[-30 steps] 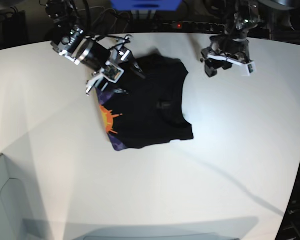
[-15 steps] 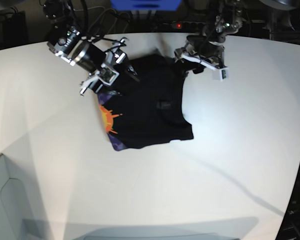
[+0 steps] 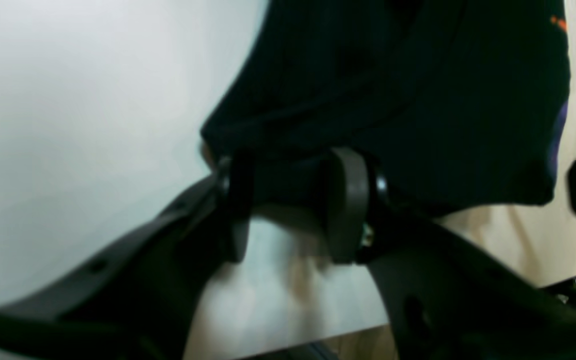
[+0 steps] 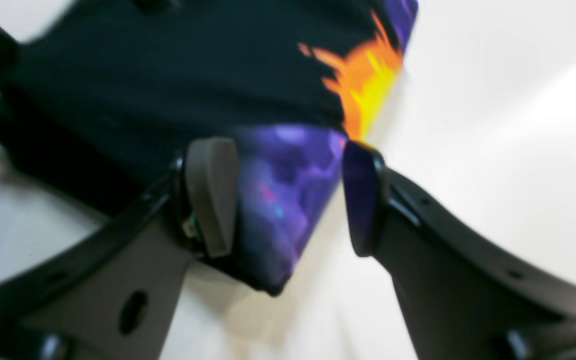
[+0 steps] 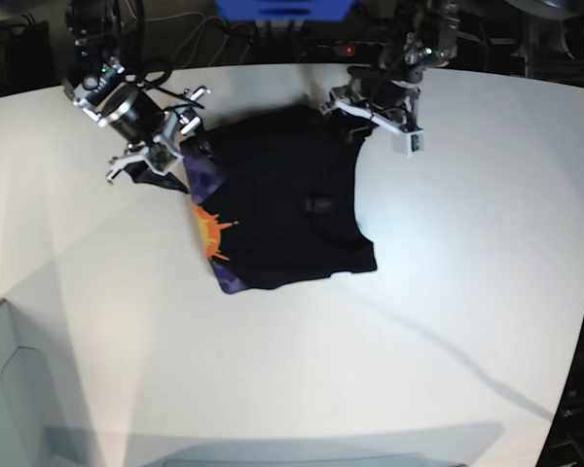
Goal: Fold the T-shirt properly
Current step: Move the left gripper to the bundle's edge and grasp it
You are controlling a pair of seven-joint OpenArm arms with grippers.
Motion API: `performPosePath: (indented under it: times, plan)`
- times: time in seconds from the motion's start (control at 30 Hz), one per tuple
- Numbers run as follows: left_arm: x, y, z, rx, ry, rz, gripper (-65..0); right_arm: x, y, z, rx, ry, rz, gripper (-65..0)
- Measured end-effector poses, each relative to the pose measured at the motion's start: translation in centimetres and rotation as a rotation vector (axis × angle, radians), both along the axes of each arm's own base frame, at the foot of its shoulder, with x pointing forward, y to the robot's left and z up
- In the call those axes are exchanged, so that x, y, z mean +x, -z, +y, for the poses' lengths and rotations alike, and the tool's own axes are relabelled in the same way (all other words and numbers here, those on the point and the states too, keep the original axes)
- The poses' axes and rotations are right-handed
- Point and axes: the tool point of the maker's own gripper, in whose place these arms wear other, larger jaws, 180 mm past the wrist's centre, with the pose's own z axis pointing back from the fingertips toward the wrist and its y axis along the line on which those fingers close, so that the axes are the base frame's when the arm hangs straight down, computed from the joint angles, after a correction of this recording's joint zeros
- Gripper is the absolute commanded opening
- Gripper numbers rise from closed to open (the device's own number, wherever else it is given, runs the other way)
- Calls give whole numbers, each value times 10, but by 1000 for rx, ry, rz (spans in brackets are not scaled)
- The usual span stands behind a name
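Observation:
The black T-shirt (image 5: 287, 209) lies folded on the white table (image 5: 448, 292), with an orange sun and purple print along its left edge. My right gripper (image 5: 175, 156) is at the shirt's far left corner. In the right wrist view it (image 4: 288, 200) is open, with the purple printed corner (image 4: 283, 200) between the jaws and the orange sun (image 4: 368, 85) just beyond. My left gripper (image 5: 355, 115) is at the shirt's far right corner. In the left wrist view it (image 3: 290, 210) is open, with the black cloth edge (image 3: 288, 167) lying between the fingertips.
A blue box (image 5: 282, 8) and cables (image 5: 214, 44) sit behind the table's far edge. A grey bin (image 5: 5, 389) stands at the near left corner. White table surface extends in front of and to the right of the shirt.
My left gripper has moved left onto the shirt's far right corner. My right gripper has drawn back leftward from over the shirt to its far left printed corner.

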Motion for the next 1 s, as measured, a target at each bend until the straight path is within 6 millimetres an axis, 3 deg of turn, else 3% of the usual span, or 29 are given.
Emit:
performPosePath:
  times: [0.17, 0.33, 0.57, 0.77, 1.0]
  plan:
    - [-4, 1, -1, -1, 1, 9, -412, -4, 18, -5, 8, 19, 53, -306]
    - [-8, -22, -3, -9, 13, -34, -412, -3, 29, -25, -12, 71, 80, -306]
    - [-37, -21, -55, -127, 185, 24, -412, -2, 29, -25, -12, 72, 77, -306]
    - [-19, -20, -51, -85, 201, -18, -412, -2, 28, -25, -11, 73, 76, -306]
    - [-19, 0, -70, -87, 274, 22, -412, -2, 28, -24, -11, 72, 77, -306]
